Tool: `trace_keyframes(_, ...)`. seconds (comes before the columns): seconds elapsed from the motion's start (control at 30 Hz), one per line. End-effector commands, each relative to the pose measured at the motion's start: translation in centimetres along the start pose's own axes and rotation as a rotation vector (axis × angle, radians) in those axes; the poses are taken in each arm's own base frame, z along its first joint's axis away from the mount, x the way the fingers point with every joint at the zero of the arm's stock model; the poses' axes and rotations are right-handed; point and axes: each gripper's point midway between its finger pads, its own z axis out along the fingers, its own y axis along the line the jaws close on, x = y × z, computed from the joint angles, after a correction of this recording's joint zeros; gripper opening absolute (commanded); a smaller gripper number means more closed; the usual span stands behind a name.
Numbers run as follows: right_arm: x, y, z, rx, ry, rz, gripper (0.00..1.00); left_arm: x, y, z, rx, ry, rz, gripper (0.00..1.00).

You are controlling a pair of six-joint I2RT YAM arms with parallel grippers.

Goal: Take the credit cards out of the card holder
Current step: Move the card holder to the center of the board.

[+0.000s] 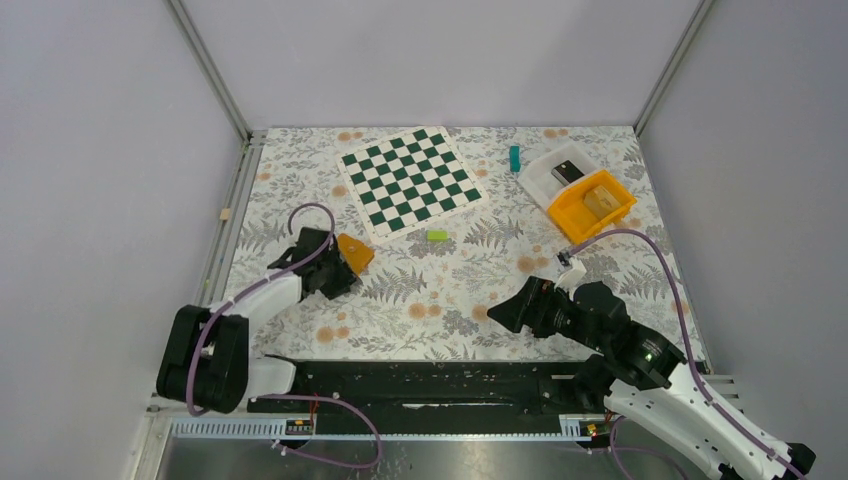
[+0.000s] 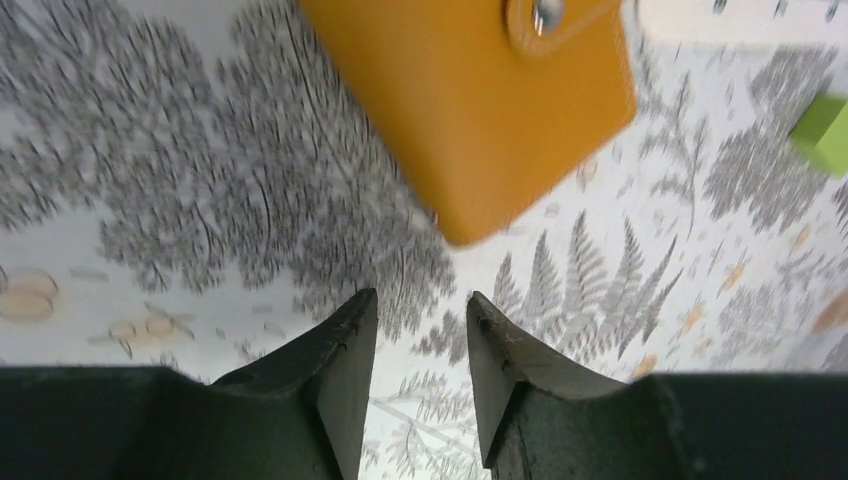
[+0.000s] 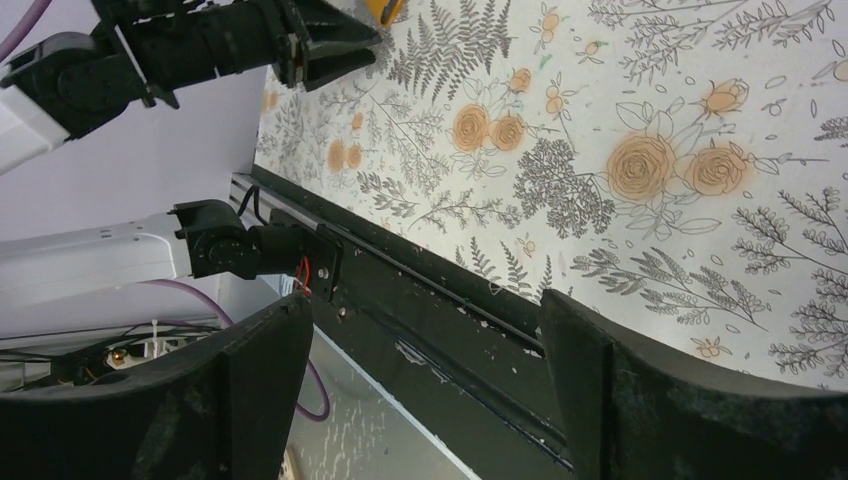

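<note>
Left wrist view: left gripper [image 2: 420,300], jaws parted and empty, sat just short of the card holder [image 2: 480,110], which lay snapped shut, one corner toward it. Right gripper [image 1: 497,315], spread wide, stood well apart.

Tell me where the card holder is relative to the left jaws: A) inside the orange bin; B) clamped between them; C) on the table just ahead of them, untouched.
C: the card holder lies on the table ahead of the open left jaws, bare table showing between.
</note>
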Motion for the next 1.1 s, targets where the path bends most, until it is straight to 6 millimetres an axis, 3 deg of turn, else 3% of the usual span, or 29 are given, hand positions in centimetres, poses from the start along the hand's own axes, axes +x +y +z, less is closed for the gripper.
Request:
trace_keyframes(0.0, -0.5, 0.2, -0.3, 0.011, -0.018, -0.003, 0.89, 2.8, -0.2, -1.4, 0.051, 0.053, 0.019, 0.36)
trace_keyframes(0.1, -0.7, 0.1, -0.2, 0.02, -0.026, 0.004, 0.89, 2.5, -0.1, -2.8, 0.05, 0.016, 0.031, 0.35)
trace_keyframes(0.23, -0.9, 0.3, -0.2, 0.011, -0.039, 0.02, 0.89, -3.8, -0.4, -5.6, -0.031, -0.219, 0.021, 0.45)
trace_keyframes(0.33, -1.0, 0.5, -0.3, 0.002, -0.042, 0.028, 0.88, -9.3, -0.4, -7.1, -0.024, -0.332, -0.07, 0.46)
trace_keyframes(0.43, -1.2, 0.8, -0.7, -0.007, -0.052, 0.039, 0.88, -13.4, -0.6, -7.2, 0.003, -0.364, -0.114, 0.49)
trace_keyframes(0.53, -1.9, 1.0, -1.0, -0.013, -0.085, 0.041, 0.88, -15.7, -0.6, -5.8, -0.037, -0.321, -0.12, 0.53)
trace_keyframes(0.8, -2.7, 2.2, -1.1, -0.03, -0.094, 0.039, 0.87, -17.5, -1.7, 0.1, -0.031, -0.171, -0.121, 0.54)
trace_keyframes(0.93, -3.0, 2.5, -1.3, -0.032, -0.098, 0.026, 0.87, -15.9, -2.2, 2.9, -0.01, -0.023, -0.09, 0.55)
trace_keyframes(1.07, -3.2, 2.0, -1.2, -0.023, -0.126, 0.029, 0.87, -14.0, -3.3, 3.6, 0.009, 0.018, -0.036, 0.55)
